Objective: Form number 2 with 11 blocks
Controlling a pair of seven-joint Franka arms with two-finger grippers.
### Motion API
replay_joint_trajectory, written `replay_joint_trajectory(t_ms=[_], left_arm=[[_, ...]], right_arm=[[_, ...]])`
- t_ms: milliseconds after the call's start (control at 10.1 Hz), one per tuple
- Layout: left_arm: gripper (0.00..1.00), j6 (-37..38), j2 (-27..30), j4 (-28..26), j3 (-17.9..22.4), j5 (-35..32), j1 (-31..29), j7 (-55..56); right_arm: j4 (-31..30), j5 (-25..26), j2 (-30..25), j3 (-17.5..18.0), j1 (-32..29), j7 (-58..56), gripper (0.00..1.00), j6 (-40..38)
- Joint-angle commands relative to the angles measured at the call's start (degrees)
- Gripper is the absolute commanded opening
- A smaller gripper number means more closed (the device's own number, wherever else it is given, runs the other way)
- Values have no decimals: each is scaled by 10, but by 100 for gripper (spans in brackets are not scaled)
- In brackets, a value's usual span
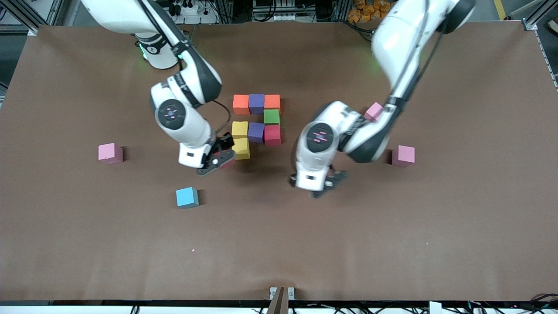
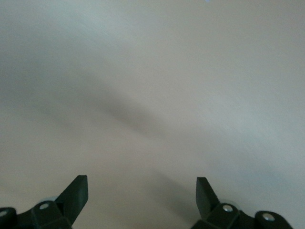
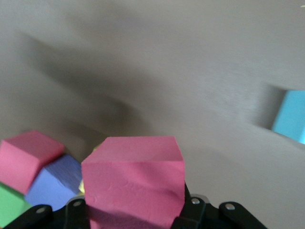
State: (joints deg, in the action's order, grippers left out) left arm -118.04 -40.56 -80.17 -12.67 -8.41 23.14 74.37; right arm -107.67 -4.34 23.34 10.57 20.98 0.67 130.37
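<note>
Eight blocks lie in a pattern mid-table: orange (image 1: pixel 240 104), purple (image 1: pixel 256 103) and orange (image 1: pixel 272 102) in a row, green (image 1: pixel 271 116), then yellow (image 1: pixel 239 129), purple (image 1: pixel 256 132) and red (image 1: pixel 272 134), and a yellow one (image 1: pixel 241 148). My right gripper (image 1: pixel 219 162) is shut on a red block (image 1: pixel 227 164) just beside the lone yellow block; the held block (image 3: pixel 133 179) fills the lower middle of the right wrist view. My left gripper (image 1: pixel 321 186) is open and empty over bare table near the pattern; its fingers (image 2: pixel 76 193) stand wide apart.
Loose blocks lie around: a sky blue one (image 1: pixel 187 197) nearer the front camera, a pink one (image 1: pixel 110 153) toward the right arm's end, and two pink ones (image 1: pixel 403 155) (image 1: pixel 374 111) toward the left arm's end, the second partly hidden by the left arm.
</note>
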Motion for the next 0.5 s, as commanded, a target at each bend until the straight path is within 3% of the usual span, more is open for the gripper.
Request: replay_joint_trajectory(t_ms=[0,198,397], left_arm=[[100,-61,144,-204,-5,5,-65,-29],[100,-69,194,-278,-8,6,-118,-92],[100,-69,228,-333,-11,10,-178,-190]], right_arm=[[57,-6,56,-9,36,102,34,7],[59,-5,70,-11,38,124,34,31],[59,-3,92,-34,47,138,34,55]])
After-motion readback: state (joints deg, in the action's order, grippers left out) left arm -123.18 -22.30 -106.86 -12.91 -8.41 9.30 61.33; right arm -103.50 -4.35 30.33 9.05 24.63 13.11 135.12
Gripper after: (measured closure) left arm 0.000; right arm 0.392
